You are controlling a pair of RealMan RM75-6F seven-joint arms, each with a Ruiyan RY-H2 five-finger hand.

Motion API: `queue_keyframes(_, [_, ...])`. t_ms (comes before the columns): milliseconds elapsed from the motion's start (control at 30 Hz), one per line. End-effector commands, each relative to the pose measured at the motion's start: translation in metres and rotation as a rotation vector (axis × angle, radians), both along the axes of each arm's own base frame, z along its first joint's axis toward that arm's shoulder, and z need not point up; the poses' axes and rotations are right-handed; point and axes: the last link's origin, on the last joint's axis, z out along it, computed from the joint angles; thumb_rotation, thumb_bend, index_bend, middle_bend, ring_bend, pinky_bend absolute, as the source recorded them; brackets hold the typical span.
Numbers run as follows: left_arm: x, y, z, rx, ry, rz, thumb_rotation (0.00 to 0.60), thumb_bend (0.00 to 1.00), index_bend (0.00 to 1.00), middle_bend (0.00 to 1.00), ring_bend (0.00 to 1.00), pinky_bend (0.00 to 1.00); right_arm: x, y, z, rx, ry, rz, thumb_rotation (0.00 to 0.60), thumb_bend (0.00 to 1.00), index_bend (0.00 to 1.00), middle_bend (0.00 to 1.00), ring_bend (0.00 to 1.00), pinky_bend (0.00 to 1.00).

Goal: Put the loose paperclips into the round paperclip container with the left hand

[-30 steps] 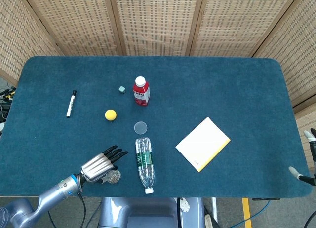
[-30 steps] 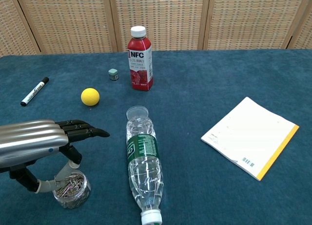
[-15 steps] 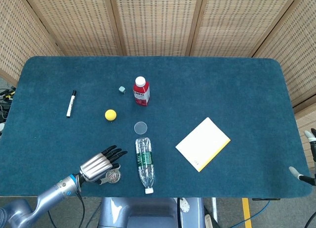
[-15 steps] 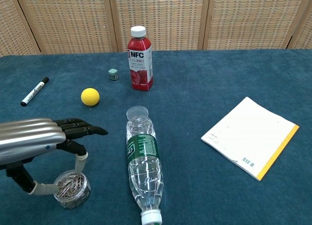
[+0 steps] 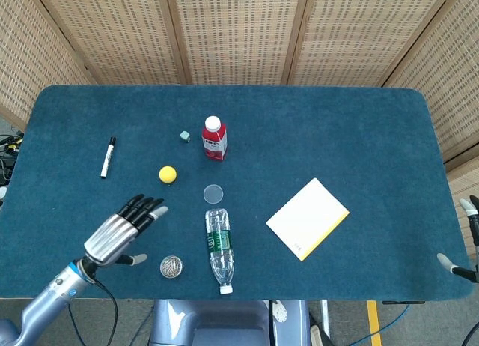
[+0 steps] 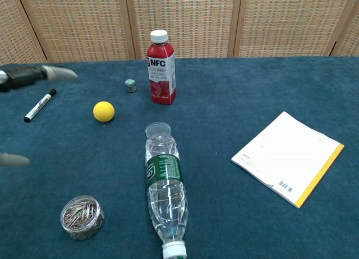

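The tabletop (image 5: pixel 359 121) carries one of each item, and no loose paperclips show on its cloth, so the job looks close to finished. The left hand (image 5: pixel 120 230) hangs above the cloth with its fingers spread and nothing in them, up and to the left of the round paperclip container (image 6: pixel 82 217). That container stands open near the front edge, full of clips, just beside the lying water bottle (image 6: pixel 164 189). The right hand (image 5: pixel 465 237) barely shows at the far right edge; whether it is open I cannot tell.

Risks, as I judge them: the container is small and light, so a low sweep of the left hand could tip it and scatter the clips. A knock on the water bottle could roll it into the container. The container's clear lid (image 5: pixel 213 194) lies well apart.

Counted: one notepad (image 6: pixel 287 157), one water bottle, one red juice bottle (image 6: pixel 160 68), one black marker (image 6: pixel 39 105), one yellow ball (image 6: pixel 104 111), one container, one lid, one small green cube (image 6: pixel 130 85).
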Motion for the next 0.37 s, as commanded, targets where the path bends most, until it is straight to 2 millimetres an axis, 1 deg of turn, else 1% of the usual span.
queue_keyframes(33, [-0.015, -0.014, 0.039, 0.213, -0.032, 0.16, 0.6, 0.0, 0.0, 0.0, 0.0, 0.0, 0.0, 0.0, -0.001, 0.004, 0.003, 0.003, 0.6, 0.0, 0.0, 0.0, 0.0, 0.0])
queue_keyframes(67, [-0.018, -0.019, 0.044, 0.241, -0.032, 0.188, 0.6, 0.0, 0.0, 0.0, 0.0, 0.0, 0.001, 0.0, -0.001, 0.005, 0.005, 0.006, 0.6, 0.0, 0.0, 0.0, 0.0, 0.0])
queue_keyframes(100, [-0.029, -0.029, 0.057, 0.316, -0.022, 0.26, 0.6, 0.0, 0.0, 0.0, 0.0, 0.0, 0.001, 0.0, -0.003, 0.01, 0.016, 0.009, 0.6, 0.0, 0.0, 0.0, 0.0, 0.0])
queue_keyframes(133, [-0.036, -0.038, 0.062, 0.356, -0.012, 0.302, 0.6, 0.0, 0.0, 0.0, 0.0, 0.0, 0.001, 0.0, -0.003, 0.007, 0.033, 0.008, 0.6, 0.0, 0.0, 0.0, 0.0, 0.0])
queue_keyframes(267, [-0.048, -0.052, 0.067, 0.411, -0.012, 0.367, 0.6, 0.01, 0.0, 0.0, 0.0, 0.0, 0.001, 0.001, -0.003, -0.011, 0.055, 0.008, 0.6, 0.0, 0.0, 0.0, 0.0, 0.0])
queue_keyframes(367, [-0.059, -0.057, 0.069, 0.41, -0.012, 0.412, 0.6, 0.02, 0.0, 0.0, 0.0, 0.0, 0.003, 0.003, -0.002, -0.022, 0.063, 0.011, 0.6, 0.0, 0.0, 0.0, 0.0, 0.0])
